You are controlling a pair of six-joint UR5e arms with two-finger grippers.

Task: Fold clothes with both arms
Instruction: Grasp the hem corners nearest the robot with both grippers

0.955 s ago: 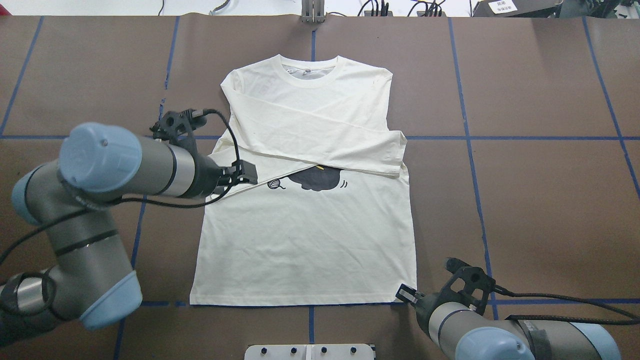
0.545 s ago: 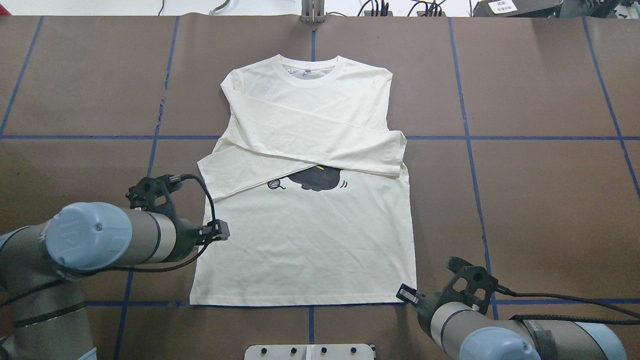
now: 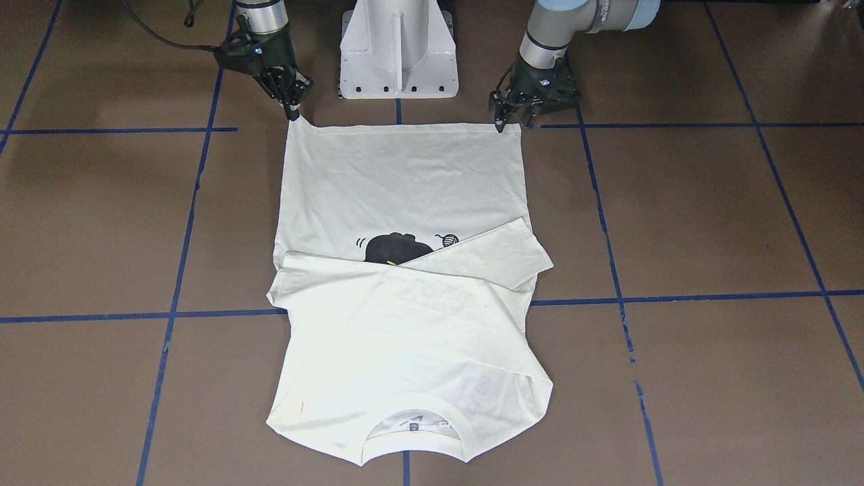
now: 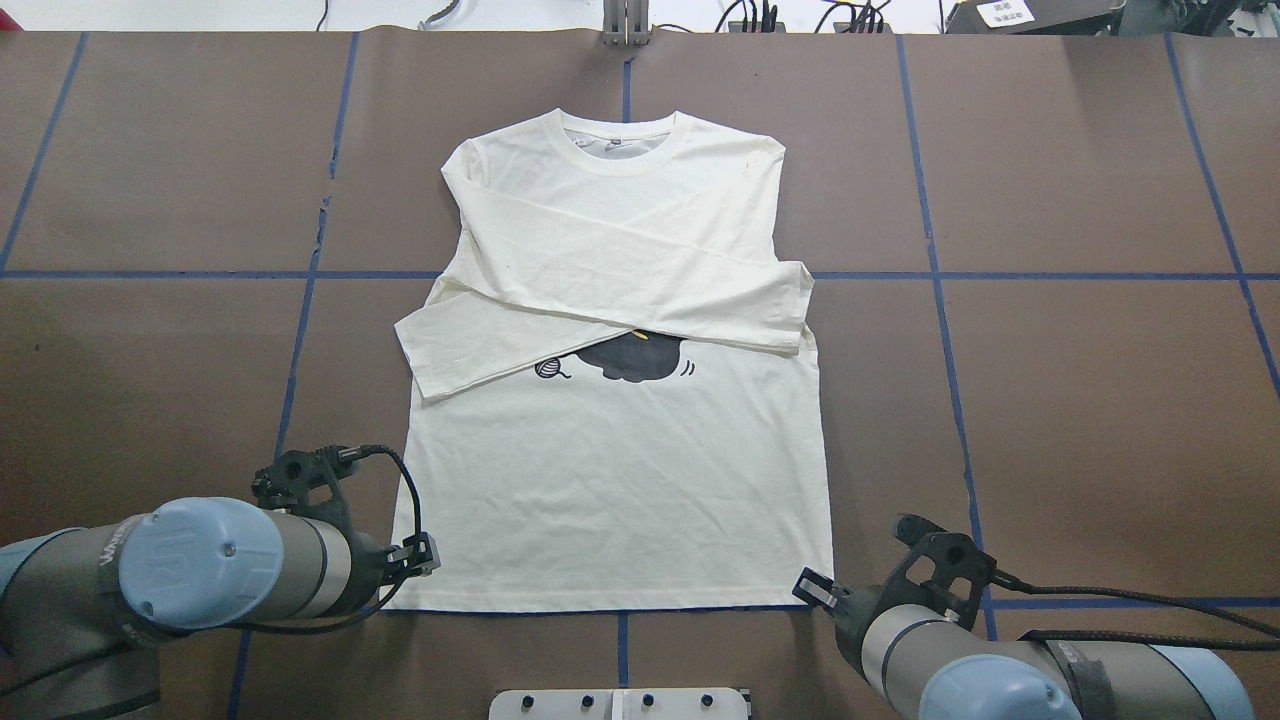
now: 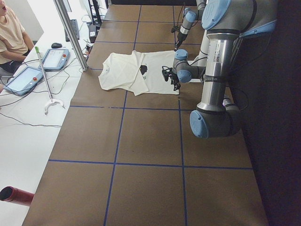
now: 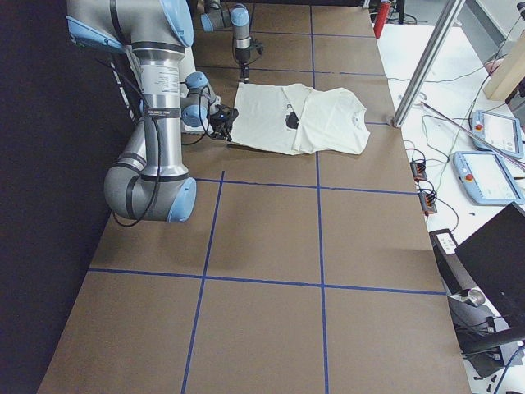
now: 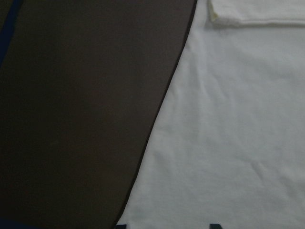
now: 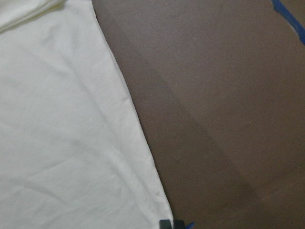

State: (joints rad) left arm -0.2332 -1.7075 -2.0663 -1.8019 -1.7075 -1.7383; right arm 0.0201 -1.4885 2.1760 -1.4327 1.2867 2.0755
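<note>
Pedestal (image 3: pixel 398 47) stands near T-shirt (image 3: pixel 398 182) hem, between left claw (image 3: pixel 509 121) and right claw (image 3: pixel 293 111).

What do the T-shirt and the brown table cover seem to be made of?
T-shirt: probably soft knitted cotton or a cotton blend, matte cream. It lies limp with fine wrinkles, and its sleeves lie folded flat.
Table cover: perhaps brown paper or thin board, matte. It lies flat and looks faintly grainy in the right wrist view. I cannot tell which.

Left fingers (image 4: pixel 427 553) moved off the folded sleeve (image 4: pixel 470 340), down to the T-shirt (image 4: pixel 620 480) hem corner
</note>
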